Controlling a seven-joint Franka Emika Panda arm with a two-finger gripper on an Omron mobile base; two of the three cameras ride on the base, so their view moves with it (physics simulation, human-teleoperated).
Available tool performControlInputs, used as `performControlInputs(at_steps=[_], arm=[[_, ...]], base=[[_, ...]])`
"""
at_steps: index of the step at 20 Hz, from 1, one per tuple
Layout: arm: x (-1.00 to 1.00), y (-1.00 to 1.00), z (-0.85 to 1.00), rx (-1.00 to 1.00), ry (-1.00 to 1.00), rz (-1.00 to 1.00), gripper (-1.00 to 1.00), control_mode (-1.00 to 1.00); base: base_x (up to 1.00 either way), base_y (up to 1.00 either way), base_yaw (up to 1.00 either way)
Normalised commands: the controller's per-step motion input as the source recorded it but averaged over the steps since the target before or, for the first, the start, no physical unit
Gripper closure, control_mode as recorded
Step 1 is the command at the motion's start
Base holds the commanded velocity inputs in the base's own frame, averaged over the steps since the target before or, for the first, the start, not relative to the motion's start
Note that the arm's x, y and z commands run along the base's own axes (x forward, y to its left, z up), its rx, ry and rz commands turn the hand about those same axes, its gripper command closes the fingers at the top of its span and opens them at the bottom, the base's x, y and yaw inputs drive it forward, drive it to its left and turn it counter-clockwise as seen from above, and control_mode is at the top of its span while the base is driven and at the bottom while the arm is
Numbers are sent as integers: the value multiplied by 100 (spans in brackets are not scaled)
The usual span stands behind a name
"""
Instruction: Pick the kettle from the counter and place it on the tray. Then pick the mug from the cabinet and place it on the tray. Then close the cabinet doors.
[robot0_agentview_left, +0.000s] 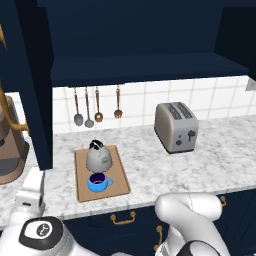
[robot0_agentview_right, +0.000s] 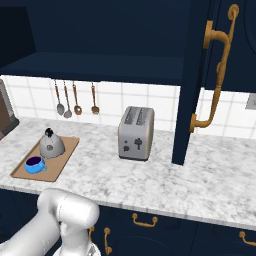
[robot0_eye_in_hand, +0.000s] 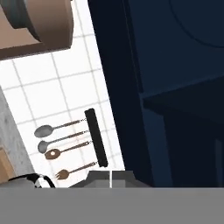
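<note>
The grey kettle (robot0_agentview_left: 99, 157) (robot0_agentview_right: 51, 145) stands on the back half of the wooden tray (robot0_agentview_left: 117, 186) (robot0_agentview_right: 64, 160). The blue mug (robot0_agentview_left: 98, 183) (robot0_agentview_right: 34, 164) sits on the tray just in front of it. Above the marbled counter (robot0_agentview_left: 210, 155), the navy cabinet (robot0_agentview_left: 145, 67) is open and its shelf is bare. Its left door (robot0_agentview_left: 35, 85) (robot0_eye_in_hand: 118, 87) and right door (robot0_agentview_right: 192, 75) both swing out towards me. The white body of my gripper (robot0_agentview_left: 33, 187) sits low beside the left door's bottom corner. Its fingers are hidden.
A silver toaster (robot0_agentview_left: 175, 126) (robot0_agentview_right: 136, 133) stands to the right of the tray. Utensils (robot0_agentview_left: 87, 107) (robot0_eye_in_hand: 61, 140) hang on the tiled wall. A brown coffee machine (robot0_agentview_left: 10, 150) occupies the counter's left end, close to my arm. Each door carries a gold handle (robot0_agentview_right: 217, 65).
</note>
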Motion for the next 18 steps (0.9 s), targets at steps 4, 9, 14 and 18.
performControlInputs(at_steps=[4,9,14,18], arm=[[3,62,15,-31,-28,0,100,-100],[5,50,33,-25,-30,0,100,-100],[0,28,63,-8,-18,-1,100,-100],[0,13,52,-4,-7,-3,100,-100]], base=[[0,0,0],[0,0,0],[0,0,0],[0,0,0]])
